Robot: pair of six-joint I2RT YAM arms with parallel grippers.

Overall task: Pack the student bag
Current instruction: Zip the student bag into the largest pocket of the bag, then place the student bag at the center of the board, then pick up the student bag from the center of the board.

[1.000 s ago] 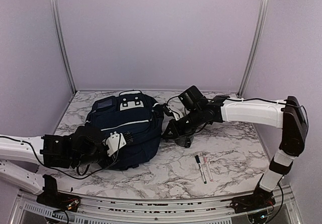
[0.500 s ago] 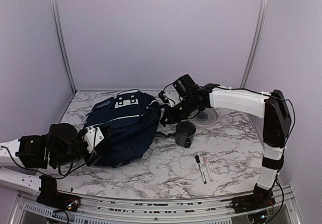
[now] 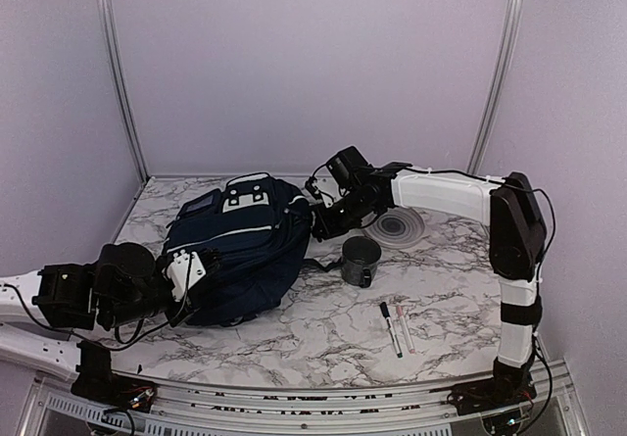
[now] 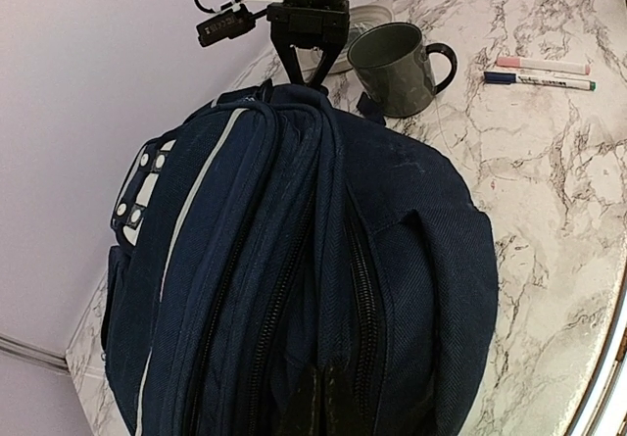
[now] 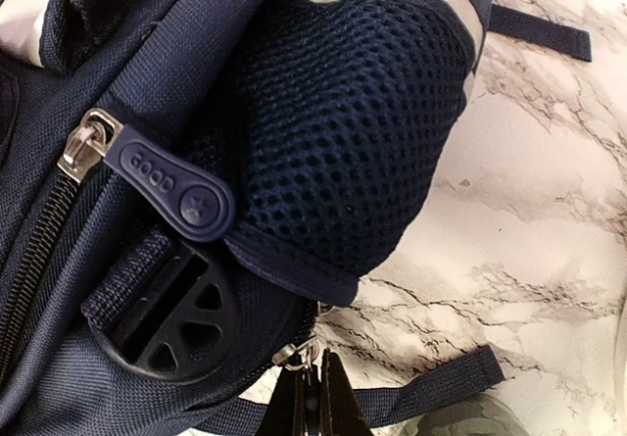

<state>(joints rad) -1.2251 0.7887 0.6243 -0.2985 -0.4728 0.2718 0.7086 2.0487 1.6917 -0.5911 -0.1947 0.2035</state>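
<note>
Student bag (image 3: 245,245) between left pincer (image 3: 196,277), right pincer (image 3: 316,228)

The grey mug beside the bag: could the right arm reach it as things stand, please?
Probably yes, but not straight away: the right gripper is shut on a zip pull of the student bag. Once it lets go, the mug stands close by with nothing standing between them.

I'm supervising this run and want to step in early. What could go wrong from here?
The right gripper pinches only a small zipper pull on the student bag; it may slip off. The mug stands close beside the bag; a tug could knock it over.
</note>
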